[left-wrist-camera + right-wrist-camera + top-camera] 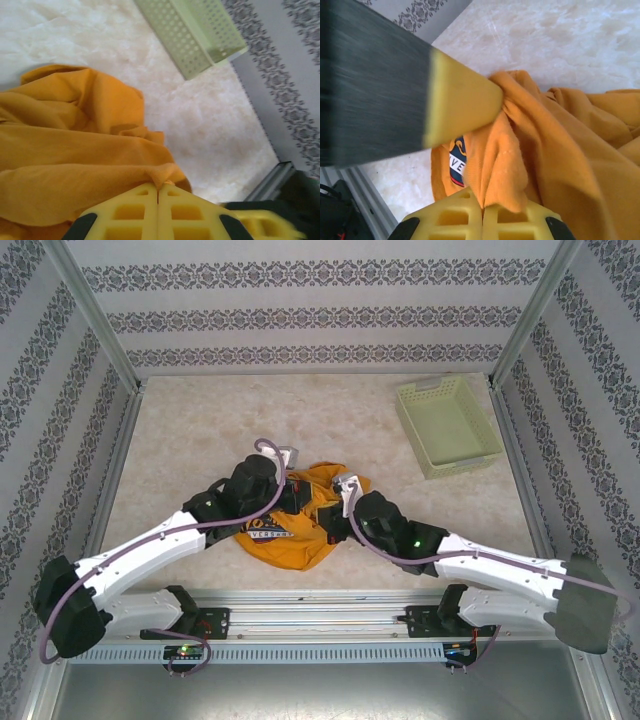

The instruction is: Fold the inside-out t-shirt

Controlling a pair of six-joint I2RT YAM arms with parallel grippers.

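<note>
The left fingers (159,191), down-left of the pale green basket (447,425), are clenched tip to tip on a bunched ridge of the inside-out t-shirt (290,540). The shirt lies crumpled on the table (190,430), nearer the arm bases than the basket. Its long axis runs loosely from its near-left bulge up toward the basket. The collar, sleeves and hem cannot be told apart. A dark printed graphic (268,532) faces up on the side away from the basket, partly hidden by the left arm and by folds. The right fingers (482,207), below the basket, are pinched shut on a fold of the cloth.
</note>
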